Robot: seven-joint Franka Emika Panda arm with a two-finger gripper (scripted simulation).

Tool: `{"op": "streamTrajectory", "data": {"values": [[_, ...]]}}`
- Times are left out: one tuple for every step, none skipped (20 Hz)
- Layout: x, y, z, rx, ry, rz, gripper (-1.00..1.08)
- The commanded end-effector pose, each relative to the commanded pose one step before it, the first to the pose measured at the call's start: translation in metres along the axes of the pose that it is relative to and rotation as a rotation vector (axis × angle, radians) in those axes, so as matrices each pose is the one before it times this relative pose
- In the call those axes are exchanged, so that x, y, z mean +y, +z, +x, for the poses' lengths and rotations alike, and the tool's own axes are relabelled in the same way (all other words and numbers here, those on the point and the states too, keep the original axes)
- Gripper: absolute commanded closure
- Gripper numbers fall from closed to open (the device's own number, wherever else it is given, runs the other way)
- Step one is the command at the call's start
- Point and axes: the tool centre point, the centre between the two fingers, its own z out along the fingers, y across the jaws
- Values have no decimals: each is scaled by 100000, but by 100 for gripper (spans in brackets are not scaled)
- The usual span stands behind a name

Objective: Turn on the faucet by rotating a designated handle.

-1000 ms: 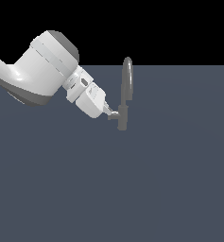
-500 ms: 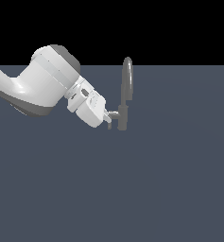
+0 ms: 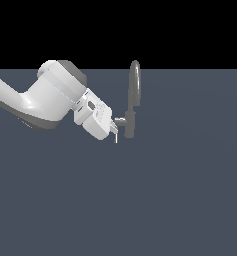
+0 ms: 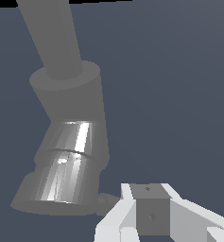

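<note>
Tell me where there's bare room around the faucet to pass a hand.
Open grey floor lies on the exterior view's right of the small grey metallic faucet and nearer the camera. Its other side is crowded: the white gripper sits at the thin grey handle.

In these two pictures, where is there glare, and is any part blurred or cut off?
Exterior view: flat, even light, no cast shadows, black band above; the faucet looks dull grey. Wrist view: bright streaks of glare on the faucet's base; the spout is cut off by the frame, and so is the claw.
</note>
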Motion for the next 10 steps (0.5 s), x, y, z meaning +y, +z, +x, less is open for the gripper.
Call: {"op": "streamTrajectory", "data": {"values": [[-154,397,-279,453,-366,-229,108],[-145,234,-219,22,-154,-195,108],[-145,234,-219,22,-154,-195,108],[-145,233,-219,23,-154,-195,108],[-145,233,-218,23,-154,-194,108],[-144,230,-216,23,-151,-191,108],[-144,232,-218,24,-154,-194,108],[-144,230,-216,24,-151,-190,108],[-144,229,-215,24,-151,-190,108],[-144,229,-215,24,-151,-190,108]]}}
